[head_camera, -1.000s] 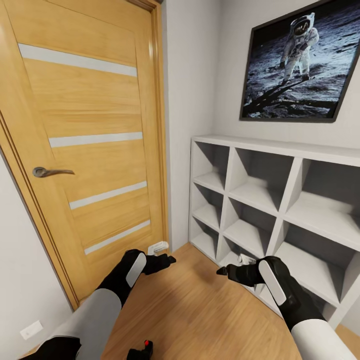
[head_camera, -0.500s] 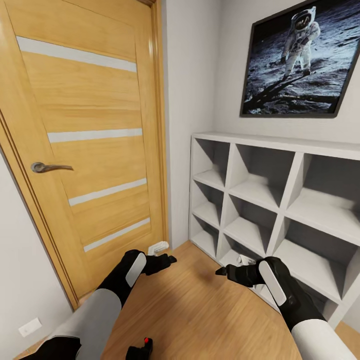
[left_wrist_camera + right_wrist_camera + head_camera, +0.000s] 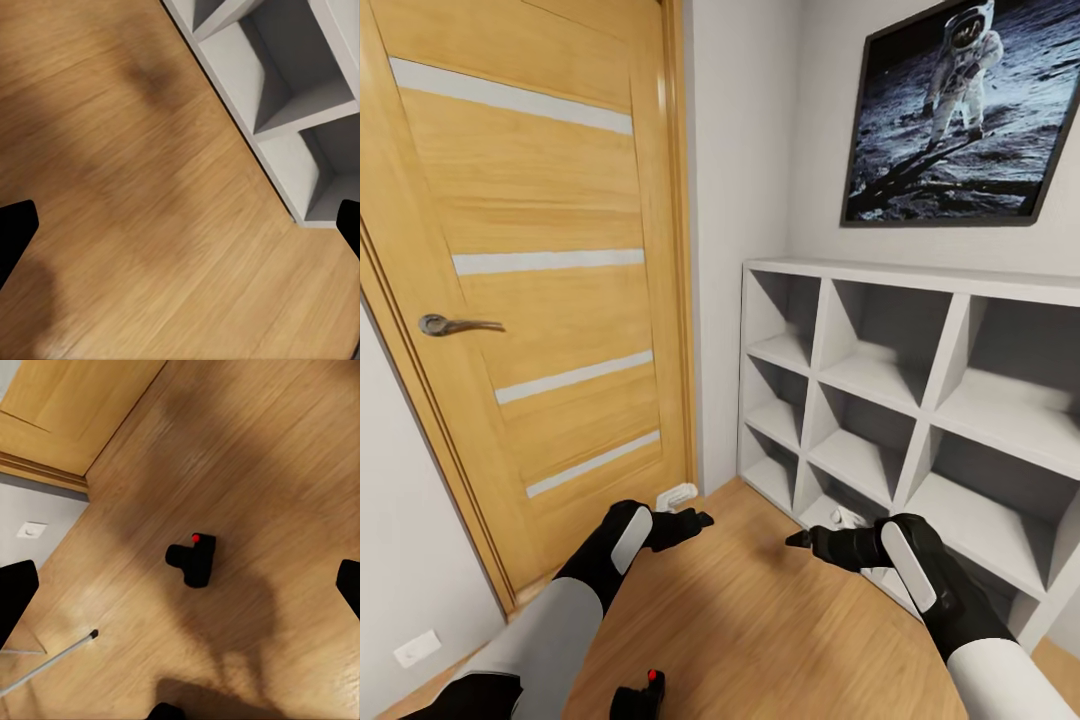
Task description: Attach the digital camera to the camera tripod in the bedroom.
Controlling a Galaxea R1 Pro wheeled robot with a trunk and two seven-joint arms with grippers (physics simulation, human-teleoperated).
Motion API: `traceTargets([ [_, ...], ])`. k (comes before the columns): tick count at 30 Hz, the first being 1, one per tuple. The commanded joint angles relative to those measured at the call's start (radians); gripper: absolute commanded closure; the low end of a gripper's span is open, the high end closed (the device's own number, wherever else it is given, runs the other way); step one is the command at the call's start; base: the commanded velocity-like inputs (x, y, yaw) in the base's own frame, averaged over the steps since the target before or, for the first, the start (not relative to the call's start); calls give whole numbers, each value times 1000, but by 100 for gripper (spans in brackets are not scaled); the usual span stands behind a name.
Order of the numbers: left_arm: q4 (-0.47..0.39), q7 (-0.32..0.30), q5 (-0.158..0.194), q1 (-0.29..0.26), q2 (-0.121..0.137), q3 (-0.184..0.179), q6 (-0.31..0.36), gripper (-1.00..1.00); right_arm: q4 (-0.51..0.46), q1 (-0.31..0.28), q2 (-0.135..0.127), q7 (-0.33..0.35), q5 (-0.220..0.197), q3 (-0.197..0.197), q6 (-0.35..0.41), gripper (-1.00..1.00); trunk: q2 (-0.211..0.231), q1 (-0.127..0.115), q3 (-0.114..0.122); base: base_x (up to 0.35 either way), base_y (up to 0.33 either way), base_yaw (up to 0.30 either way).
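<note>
Door (image 3: 530,300) slightly higher than before

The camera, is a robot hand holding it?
No. The camera lies on the wood floor, untouched. Left hand and right hand are both open and empty.

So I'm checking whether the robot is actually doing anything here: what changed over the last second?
Mostly the camera: the whole head view slid upward a little, so the door, shelf unit and astronaut picture only appear shifted. The right end effector edged slightly toward the left end effector. Nothing was grasped or released; both stay open, and the digital camera lies untouched on the wood floor.
</note>
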Motion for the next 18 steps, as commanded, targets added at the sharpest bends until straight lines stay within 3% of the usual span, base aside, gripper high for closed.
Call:
traceTargets([
  [1, -1, 2, 3, 0, 0, -1, 4, -100, -1, -1, -1, 14, 11, 1, 2, -100, -8, 4, -4, 0, 0, 0],
  [18, 0, 2, 6, 0, 0, 1, 4, -100, 10, -1, -2, 17, 16, 1, 2, -100, -127, 69, -58, 0, 0, 0],
])
